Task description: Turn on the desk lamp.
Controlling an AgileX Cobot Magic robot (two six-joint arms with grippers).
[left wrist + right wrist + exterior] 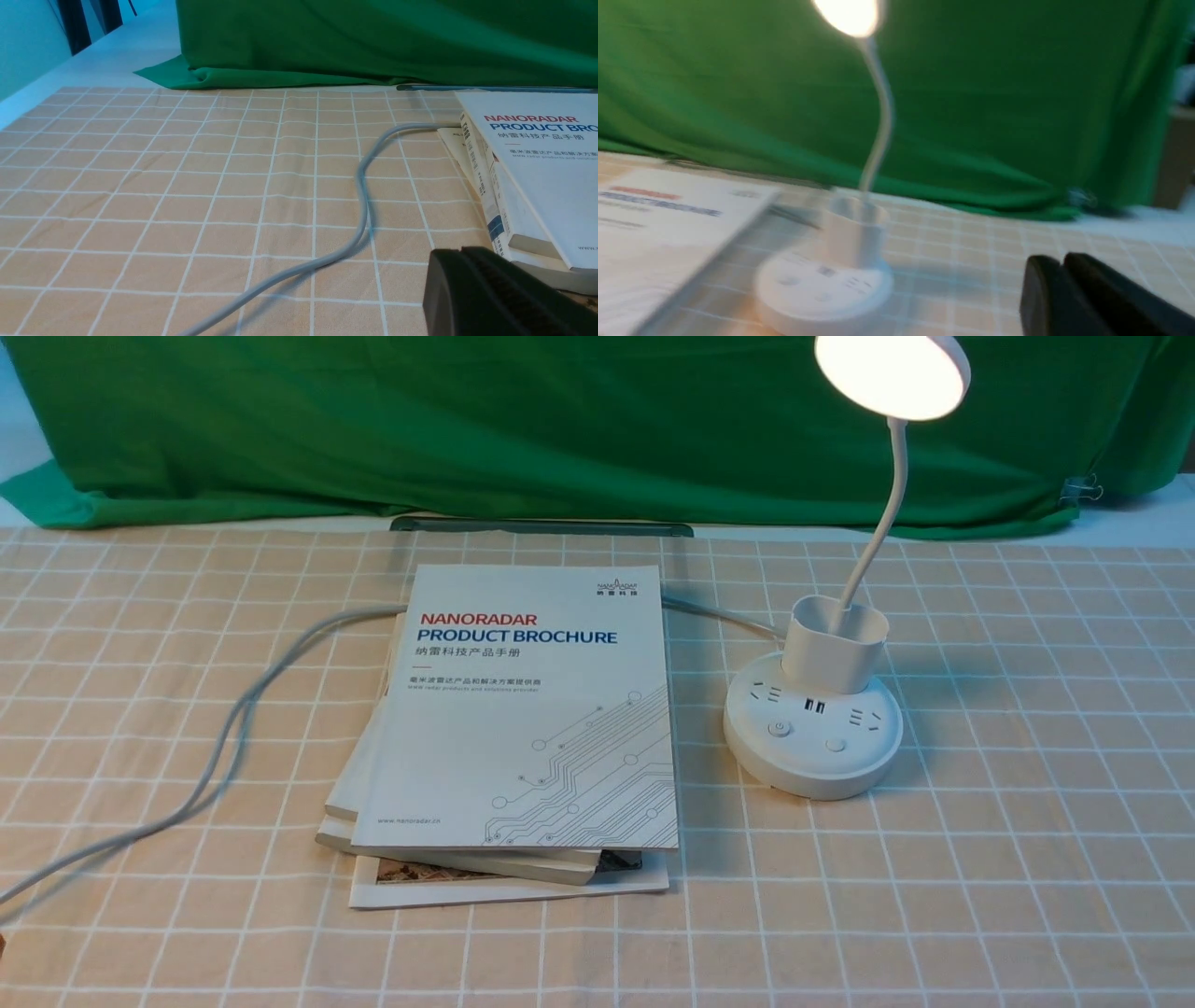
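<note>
Much bare tablecloth [1027,803] lies right of the lit desk lamp [812,723], books [523,709] just left. My right gripper [1059,266], pressed together, sits apart from it; left gripper [460,254] likewise closed.

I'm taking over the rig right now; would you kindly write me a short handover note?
Left end effector: shut, empty, well above the cloth beside the book stack.
Right end effector: shut, empty, off to one side of the desk lamp, not touching it.
The lamp stands on the checked cloth to the right of the books, and its disc head is glowing.
Done: the lamp is lit.
Left: nothing that I can see, though I'd keep the arms clear of the grey cord.
</note>
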